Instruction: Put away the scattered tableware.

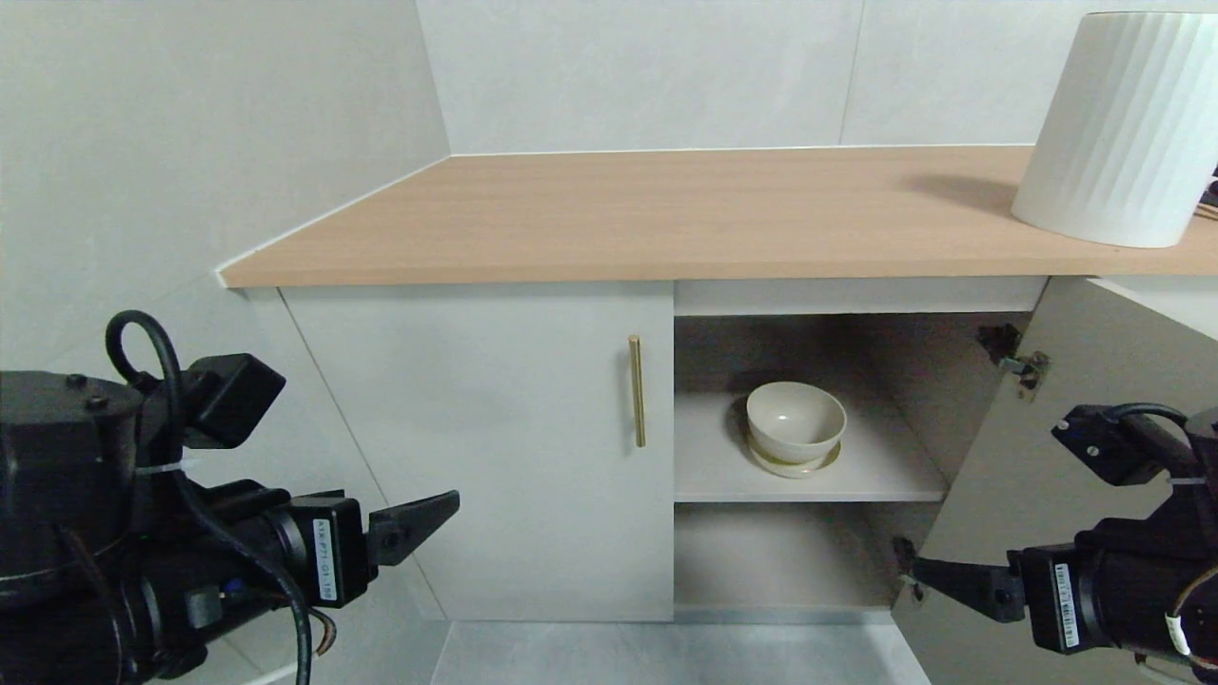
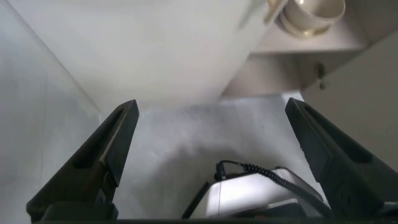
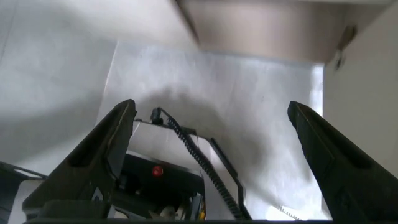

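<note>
A cream bowl (image 1: 795, 420) sits on a matching plate (image 1: 795, 463) on the middle shelf (image 1: 885, 466) of the open cabinet; the same bowl (image 2: 311, 14) shows far off in the left wrist view. My left gripper (image 2: 211, 149) hangs low in front of the closed left door, well left of the bowl, open and empty. My right gripper (image 3: 214, 155) is low beside the open right door (image 1: 1037, 457), also open with nothing between its fingers.
The left cabinet door (image 1: 476, 447) is shut, with a gold bar handle (image 1: 636, 390). A wooden countertop (image 1: 666, 214) runs above, with a white ribbed container (image 1: 1128, 128) at its right end. A wall closes the left side. The lower shelf (image 1: 780, 557) is bare.
</note>
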Motion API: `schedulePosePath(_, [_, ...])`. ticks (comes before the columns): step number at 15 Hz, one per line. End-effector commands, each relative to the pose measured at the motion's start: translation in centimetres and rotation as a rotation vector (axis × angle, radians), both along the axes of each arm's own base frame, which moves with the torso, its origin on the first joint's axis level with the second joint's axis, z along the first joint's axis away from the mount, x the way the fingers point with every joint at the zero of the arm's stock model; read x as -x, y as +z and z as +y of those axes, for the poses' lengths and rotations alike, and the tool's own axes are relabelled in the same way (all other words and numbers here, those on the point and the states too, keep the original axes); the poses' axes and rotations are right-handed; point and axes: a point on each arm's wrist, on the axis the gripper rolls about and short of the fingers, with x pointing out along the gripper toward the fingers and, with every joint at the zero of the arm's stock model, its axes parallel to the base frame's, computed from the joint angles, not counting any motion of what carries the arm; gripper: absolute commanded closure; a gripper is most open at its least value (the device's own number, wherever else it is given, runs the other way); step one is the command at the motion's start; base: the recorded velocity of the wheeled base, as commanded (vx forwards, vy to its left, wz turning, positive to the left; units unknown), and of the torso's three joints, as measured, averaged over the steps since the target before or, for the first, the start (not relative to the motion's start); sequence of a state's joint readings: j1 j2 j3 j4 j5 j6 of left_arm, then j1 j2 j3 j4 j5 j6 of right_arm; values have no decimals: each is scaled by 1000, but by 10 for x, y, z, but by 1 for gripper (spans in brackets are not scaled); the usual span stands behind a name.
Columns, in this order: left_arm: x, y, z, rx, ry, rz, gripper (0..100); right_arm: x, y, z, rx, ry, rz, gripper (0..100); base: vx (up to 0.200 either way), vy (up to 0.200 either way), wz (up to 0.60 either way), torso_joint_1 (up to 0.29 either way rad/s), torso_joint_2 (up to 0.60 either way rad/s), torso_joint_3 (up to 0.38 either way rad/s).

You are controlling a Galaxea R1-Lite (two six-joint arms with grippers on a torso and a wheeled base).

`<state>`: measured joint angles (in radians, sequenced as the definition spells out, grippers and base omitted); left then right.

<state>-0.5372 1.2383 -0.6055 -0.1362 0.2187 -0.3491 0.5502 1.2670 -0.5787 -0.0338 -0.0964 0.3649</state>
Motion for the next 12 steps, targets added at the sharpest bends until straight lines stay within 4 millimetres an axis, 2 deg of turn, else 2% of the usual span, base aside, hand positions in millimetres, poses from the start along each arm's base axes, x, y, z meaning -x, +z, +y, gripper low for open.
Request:
schedulePosePath(1, [-2,-3,-2,-9,-3,15,0,-2,-3,1,7,-1,14,0,-200,0,0,-7,-2,17])
schedulePosePath(10, [-2,-6,-4,-15,-16,25,0,-2,-9,2,26,4,34,0,-200,0,0,4,3,2])
schedulePosePath(12, [-2,-6,-4,-16,-16,25,0,-2,-9,2,26,4,34,0,0,0,0,0,0,0])
